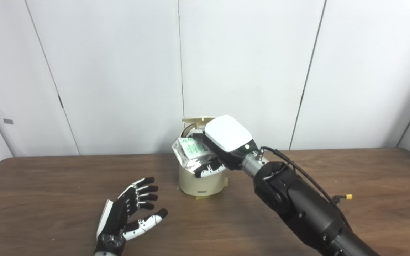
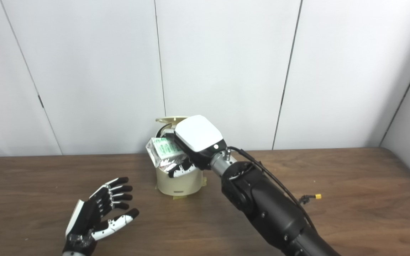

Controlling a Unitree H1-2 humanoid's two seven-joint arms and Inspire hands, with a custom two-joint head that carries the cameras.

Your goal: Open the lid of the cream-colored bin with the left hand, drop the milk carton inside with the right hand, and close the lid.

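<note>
One cream bin stands on the desk, its lid raised behind. One milk carton, clasped in the right hand, hangs tilted over the bin's mouth. The right eye view shows the dark fingers beneath the carton more clearly. Left of the bin, the left hand lies empty, fingers spread.

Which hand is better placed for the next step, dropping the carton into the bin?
The right hand. It already holds the carton over the bin, whose lid stands open. The left hand is open above the table, apart from the bin.
</note>
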